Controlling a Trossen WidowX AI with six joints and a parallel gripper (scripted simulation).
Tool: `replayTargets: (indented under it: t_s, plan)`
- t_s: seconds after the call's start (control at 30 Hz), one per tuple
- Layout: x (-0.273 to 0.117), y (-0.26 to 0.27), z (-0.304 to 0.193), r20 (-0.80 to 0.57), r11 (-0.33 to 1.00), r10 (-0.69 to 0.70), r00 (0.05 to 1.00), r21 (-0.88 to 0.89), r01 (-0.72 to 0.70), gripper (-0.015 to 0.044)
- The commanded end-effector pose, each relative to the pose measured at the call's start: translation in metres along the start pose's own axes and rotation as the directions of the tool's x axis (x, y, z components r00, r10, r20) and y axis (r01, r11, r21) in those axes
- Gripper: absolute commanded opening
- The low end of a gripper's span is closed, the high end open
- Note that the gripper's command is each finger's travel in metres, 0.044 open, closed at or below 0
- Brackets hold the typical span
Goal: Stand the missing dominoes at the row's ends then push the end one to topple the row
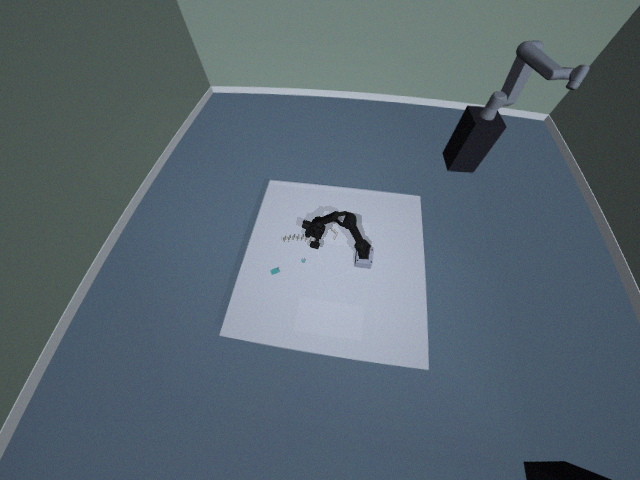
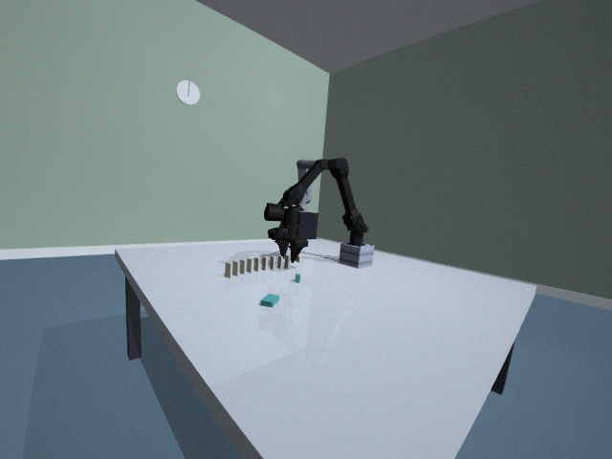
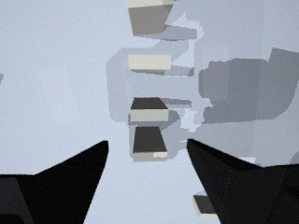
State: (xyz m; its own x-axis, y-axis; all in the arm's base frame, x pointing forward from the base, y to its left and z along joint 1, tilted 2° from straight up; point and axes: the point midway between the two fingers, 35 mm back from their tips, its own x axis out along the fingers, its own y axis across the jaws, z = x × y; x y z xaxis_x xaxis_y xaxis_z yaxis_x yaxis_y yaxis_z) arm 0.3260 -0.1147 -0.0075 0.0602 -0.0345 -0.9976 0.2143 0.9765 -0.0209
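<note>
A row of cream dominoes (image 1: 293, 238) (image 2: 249, 265) (image 3: 149, 62) stands on the white table (image 1: 392, 310) (image 2: 395, 345). My gripper (image 2: 288, 257) (image 3: 148, 144) is open at the row's end nearest the arm base. The end domino (image 3: 149, 139) stands between the spread fingers, with a gap on each side; it looks upright and in line with the row. In the top view the gripper hides this end. Loose cream pieces (image 1: 334, 234) lie on the base side of the gripper. One piece (image 3: 204, 205) shows partly behind the right finger in the wrist view.
A small teal block (image 1: 303, 260) (image 2: 297, 277) and a flat teal block (image 1: 275, 270) (image 2: 270, 299) are on the table, off to one side of the row. The arm's base (image 1: 363, 259) (image 2: 357, 255) stands farther right. A grey arm (image 1: 516, 77) on a dark pedestal is beyond the table.
</note>
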Motion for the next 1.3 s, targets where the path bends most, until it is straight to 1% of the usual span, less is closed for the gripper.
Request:
replayTargets:
  t_s: [0.0, 0.07, 0.1, 0.23, 0.37, 0.63, 0.7, 0.77, 0.9, 0.97, 1.07, 1.13, 1.27]
  plan:
    - [0.001, 0.0, 0.0, 0.0, 1.0, 0.002, 1.0, -0.006, -0.002, 0.044]
    - [-0.002, 0.0, 0.001, 0.0, 1.0, 0.002, 1.0, -0.006, -0.002, 0.044]
    - [-0.011, 0.0, 0.002, 0.0, 1.0, 0.002, 1.0, -0.005, -0.002, 0.044]
    - [-0.083, -0.001, 0.007, 0.001, 1.0, 0.001, 1.0, -0.002, -0.001, 0.044]
    - [-0.128, 0.0, 0.001, 0.001, 1.0, 0.0, 1.0, 0.0, 0.0, 0.044]
    - [-0.13, -0.001, 0.0, 0.0, 1.0, 0.0, 1.0, -0.013, 0.0, 0.044]
    - [-0.125, -0.008, -0.006, 0.0, 0.993, -0.001, 1.0, -0.116, 0.001, 0.044]
    - [-0.116, -0.018, -0.015, -0.001, 0.963, -0.001, 1.0, -0.271, 0.001, 0.044]
    - [-0.099, -0.036, -0.037, -0.004, 0.83, -0.003, 1.0, -0.558, 0.0, 0.044]
    - [-0.091, -0.044, -0.048, -0.005, 0.731, -0.003, 1.0, -0.682, -0.001, 0.044]
    - [-0.078, -0.055, -0.066, -0.006, 0.549, -0.004, 1.0, -0.836, -0.003, 0.044]
    - [-0.07, -0.06, -0.078, -0.007, 0.421, -0.004, 1.0, -0.907, -0.005, 0.044]
    - [-0.062, -0.065, -0.09, -0.008, 0.285, -0.004, 1.0, -0.959, -0.007, 0.044]
